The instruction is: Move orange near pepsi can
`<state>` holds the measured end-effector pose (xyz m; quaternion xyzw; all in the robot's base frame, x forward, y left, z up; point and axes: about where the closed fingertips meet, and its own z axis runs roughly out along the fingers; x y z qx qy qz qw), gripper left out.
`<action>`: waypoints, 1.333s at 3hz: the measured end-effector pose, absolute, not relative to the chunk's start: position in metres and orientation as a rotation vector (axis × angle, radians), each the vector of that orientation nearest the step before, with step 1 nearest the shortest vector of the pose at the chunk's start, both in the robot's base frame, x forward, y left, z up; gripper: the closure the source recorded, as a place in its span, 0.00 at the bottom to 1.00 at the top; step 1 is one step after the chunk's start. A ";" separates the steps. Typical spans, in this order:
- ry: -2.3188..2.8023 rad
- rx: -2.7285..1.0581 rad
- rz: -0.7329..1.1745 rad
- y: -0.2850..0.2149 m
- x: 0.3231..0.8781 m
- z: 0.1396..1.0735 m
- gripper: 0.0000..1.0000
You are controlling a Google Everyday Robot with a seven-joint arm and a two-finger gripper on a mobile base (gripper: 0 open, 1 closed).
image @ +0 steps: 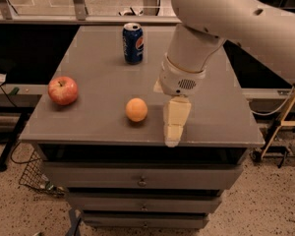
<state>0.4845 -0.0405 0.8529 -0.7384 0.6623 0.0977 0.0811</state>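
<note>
Small round matte orange (136, 109) sits on grey flat cabinet top (98, 77), near front edge. Cream gripper (172, 137) hangs at its 3 o'clock, just beside, not touching; how far open, cannot tell. Upright dark blue pepsi can (132, 44) at orange's 12 o'clock, well apart. Red apple (63, 90) at 10 o'clock

Tool (171, 137) just right of orange (136, 109); open tabletop (103, 77) between orange and pepsi can (132, 43).

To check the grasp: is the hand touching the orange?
Apart. The camera view shows a strip of bare table between the orange and the hand on its right.
</note>
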 end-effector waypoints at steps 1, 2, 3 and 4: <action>1.961 -2.199 0.307 -0.027 0.496 0.849 0.00; 1.946 -2.171 0.331 -0.018 0.504 0.849 0.00; 1.948 -2.120 0.373 -0.010 0.509 0.846 0.00; 1.962 -2.078 0.411 -0.005 0.512 0.841 0.00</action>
